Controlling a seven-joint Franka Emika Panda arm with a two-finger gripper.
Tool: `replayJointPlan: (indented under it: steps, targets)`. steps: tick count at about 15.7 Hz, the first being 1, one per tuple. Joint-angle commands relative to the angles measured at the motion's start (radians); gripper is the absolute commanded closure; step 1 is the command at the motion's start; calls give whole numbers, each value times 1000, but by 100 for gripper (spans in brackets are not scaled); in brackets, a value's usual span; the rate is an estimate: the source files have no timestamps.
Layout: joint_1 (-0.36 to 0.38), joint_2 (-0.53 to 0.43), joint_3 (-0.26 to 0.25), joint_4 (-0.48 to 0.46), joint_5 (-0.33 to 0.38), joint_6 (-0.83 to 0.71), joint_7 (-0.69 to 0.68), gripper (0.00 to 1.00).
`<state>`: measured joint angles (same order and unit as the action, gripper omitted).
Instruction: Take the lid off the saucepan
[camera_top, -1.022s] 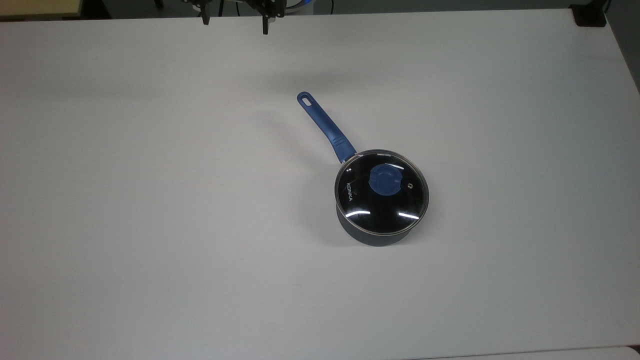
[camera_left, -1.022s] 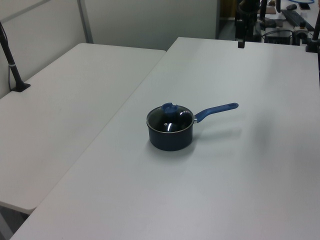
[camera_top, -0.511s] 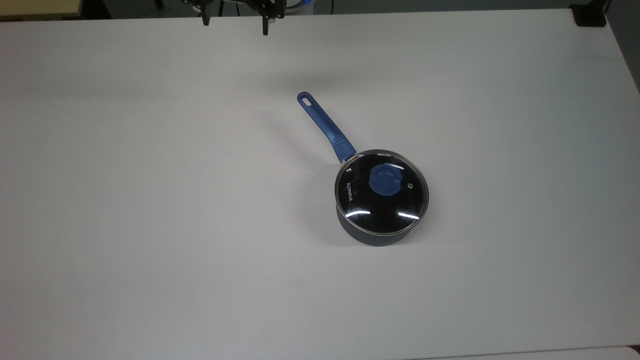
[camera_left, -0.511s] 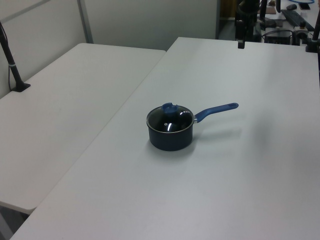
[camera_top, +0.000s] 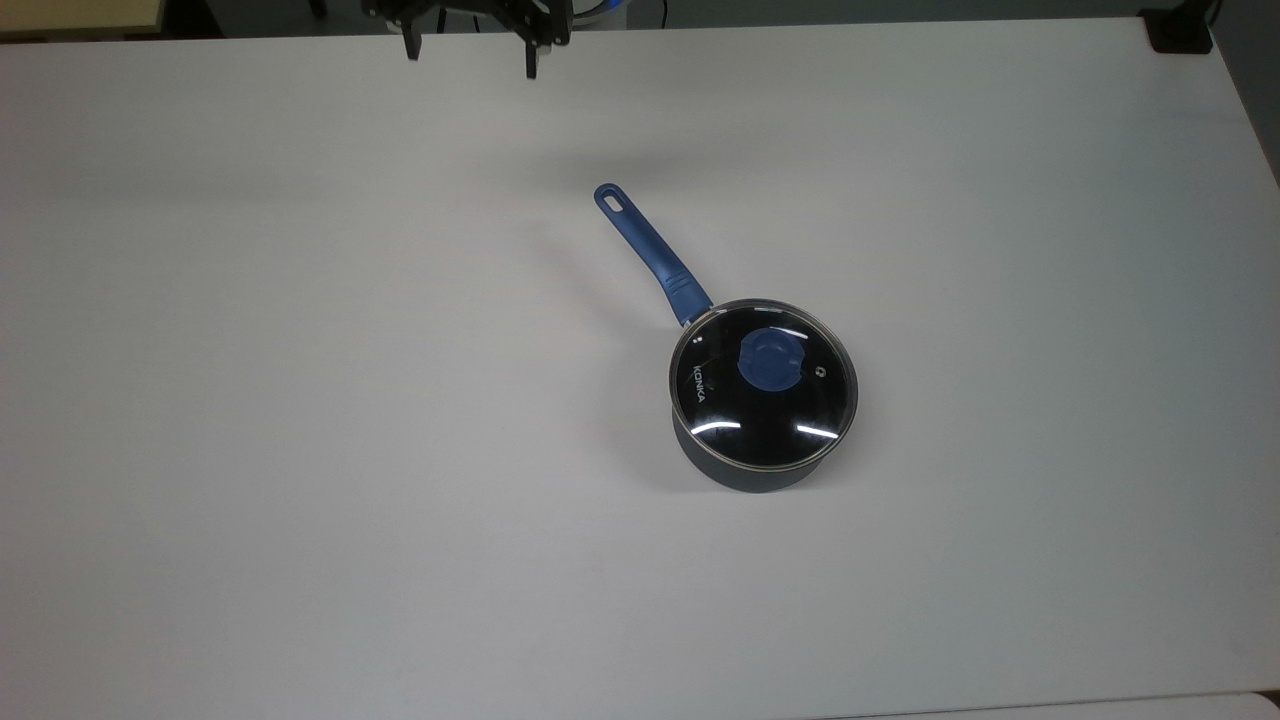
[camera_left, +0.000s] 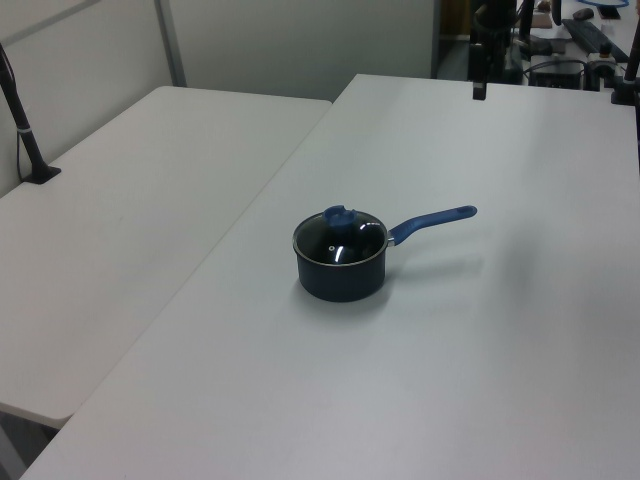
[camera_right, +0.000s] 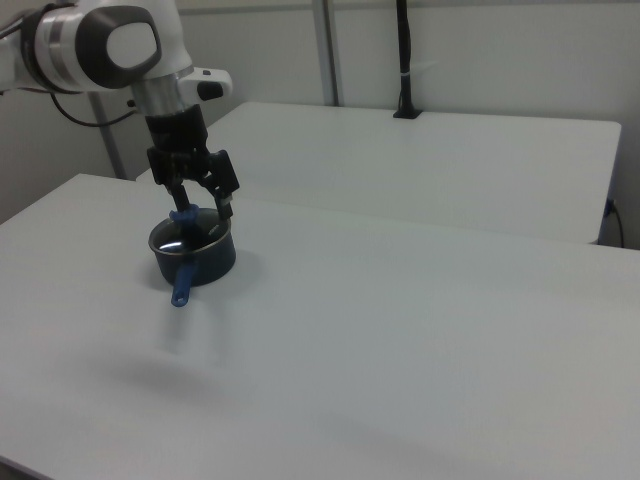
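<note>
The saucepan (camera_top: 748, 478) is a small dark pot near the middle of the white table (camera_top: 300, 400), its long blue handle (camera_top: 650, 255) pointing to the top view's upper left. The lid (camera_top: 760, 422), clear glass with a metal rim and a blue knob (camera_top: 768, 360), sits closed on it. The saucepan (camera_left: 340, 282) and lid (camera_left: 341, 243) also appear in the left view, and the saucepan (camera_right: 203, 264) in the right view. My gripper (camera_top: 470, 62) hangs open at the table's far edge, well clear of the handle's end, with nothing between its fingers. The right view has the gripper (camera_right: 205, 205) in front of the pot.
A second white table (camera_left: 120, 200) adjoins on the left view's left, with a black clamped post (camera_left: 25, 130) at its edge. Another black clamp (camera_top: 1180, 30) sits at the top view's upper right corner. Equipment clutter (camera_left: 570, 40) lies beyond the far edge.
The gripper has shifted slightly further into the top view, toward the pan side of the table. The saucepan and lid have not moved.
</note>
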<state>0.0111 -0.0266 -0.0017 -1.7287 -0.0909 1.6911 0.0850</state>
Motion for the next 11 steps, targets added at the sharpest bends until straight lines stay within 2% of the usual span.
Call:
replayJointPlan:
  steps: [1, 4, 6, 9, 11]
  targets:
    - [9, 80, 9, 70, 31, 48, -57, 0]
    - [50, 163, 12, 147, 94, 136, -48, 0]
    - [75, 198, 12, 158, 147, 180, -38, 0]
    - [162, 253, 11, 164, 152, 265, 108, 0]
    - [202, 304, 11, 204, 151, 279, 208, 0]
